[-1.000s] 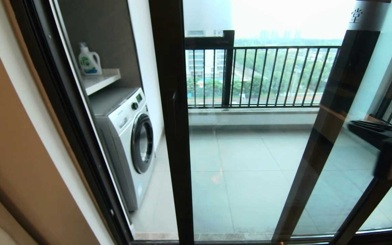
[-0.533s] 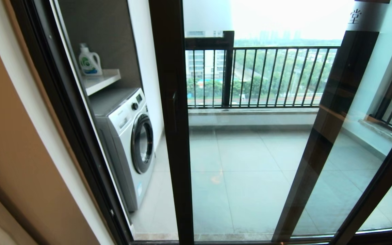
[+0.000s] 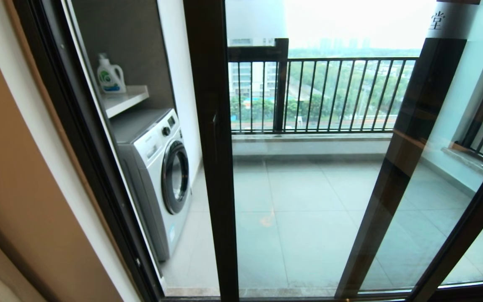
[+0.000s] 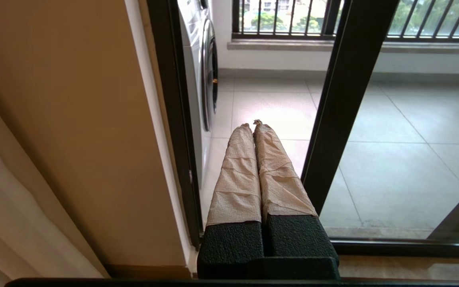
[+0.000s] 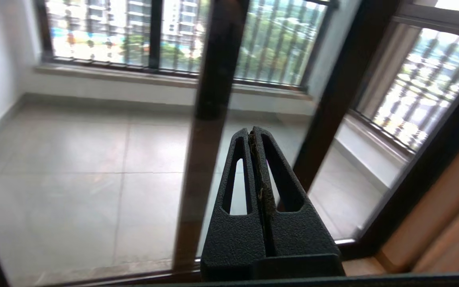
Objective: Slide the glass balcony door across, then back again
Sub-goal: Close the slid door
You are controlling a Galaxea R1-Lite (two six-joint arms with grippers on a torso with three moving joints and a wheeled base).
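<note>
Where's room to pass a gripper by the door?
Between the beige wall and the upright of the dark-framed glass balcony door, facing the white washing machine; the shut left gripper points there. Glass there? Cannot tell. Tighter by the right gripper: uprights overlap.

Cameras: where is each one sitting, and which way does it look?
Head view: high on the robot's head, looking forward and down through the glass door at the washing machine; no arm shows.
Left wrist view: behind the shut left gripper, low by the door's left edge.
Right wrist view: behind the shut right gripper, facing the glass and balcony railing.
All three share the dark door frame and the tiled balcony floor.
</note>
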